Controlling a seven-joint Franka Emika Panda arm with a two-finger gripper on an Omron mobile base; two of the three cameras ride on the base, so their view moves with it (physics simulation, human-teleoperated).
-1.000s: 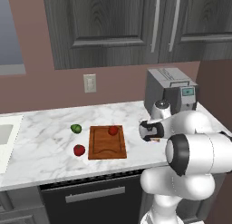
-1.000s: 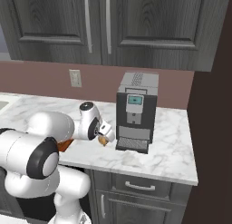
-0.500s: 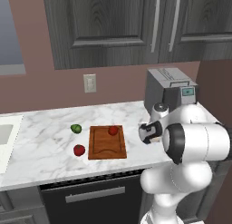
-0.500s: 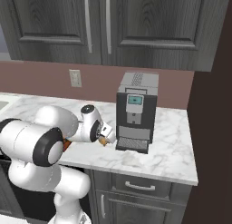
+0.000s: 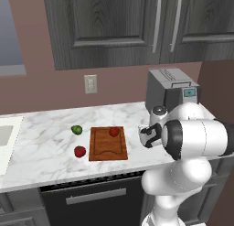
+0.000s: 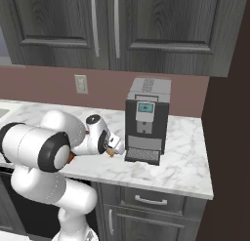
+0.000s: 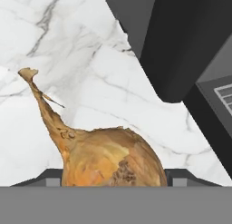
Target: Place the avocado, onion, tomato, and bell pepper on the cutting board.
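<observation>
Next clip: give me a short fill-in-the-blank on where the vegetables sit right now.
1. On the cutting board lies one ____ vegetable.
2. The avocado rests on the counter to the board's ____.
3. In the hand view, the onion lies between the end effector tips, its ____ pointing away from the camera.

Missing: red; left; stalk

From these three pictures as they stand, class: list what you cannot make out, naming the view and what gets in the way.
- Hand view: the onion has its underside cut off by the bottom edge, so contact with the fingertips is unclear.
- Right base view: the cutting board is behind the arm.
- Left base view: the gripper is too small to judge its jaws.
- Left base view: which red item is tomato or pepper.
</observation>
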